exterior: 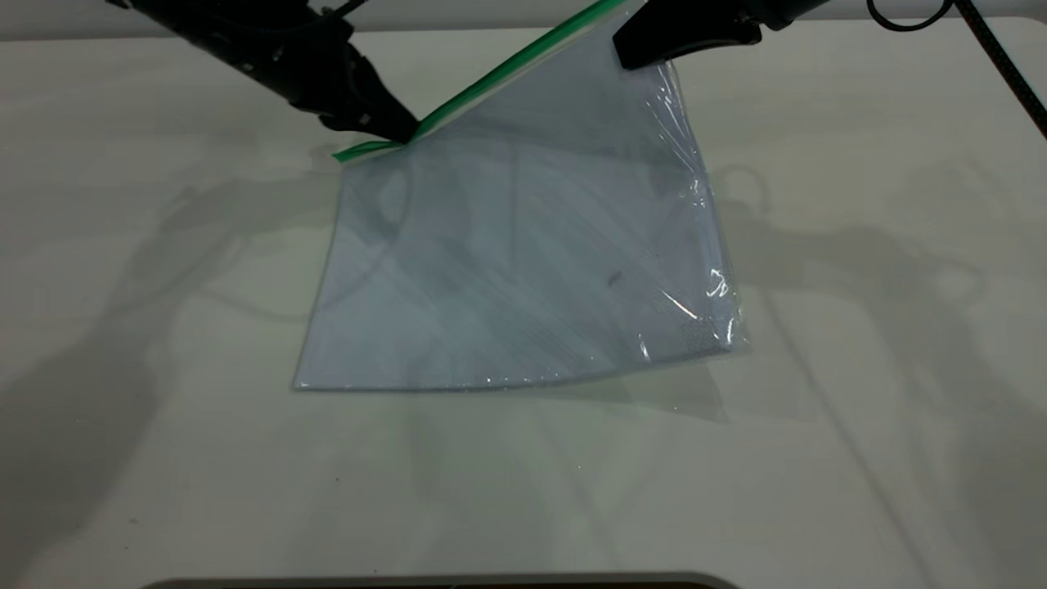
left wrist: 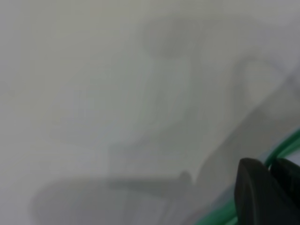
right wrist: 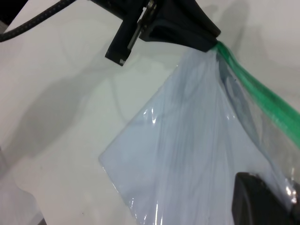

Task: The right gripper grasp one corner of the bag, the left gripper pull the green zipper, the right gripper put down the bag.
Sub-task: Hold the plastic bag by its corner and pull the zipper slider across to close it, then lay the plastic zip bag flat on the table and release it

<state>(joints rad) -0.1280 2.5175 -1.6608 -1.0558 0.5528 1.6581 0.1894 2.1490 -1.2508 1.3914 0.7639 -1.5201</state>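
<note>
The bag's green zipper slanted up from the clamped left gripper toward the right gripper pinching its raised corner.

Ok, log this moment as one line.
right gripper: holds bag corner raised | left gripper: shut on green zipper | bag's near left corner on table

bag mid-table, open room around

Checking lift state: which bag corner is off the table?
The green-tipped corner of the bag under the right tool. The green zipper slopes up to it; the plain near left corner lies on the table.
</note>
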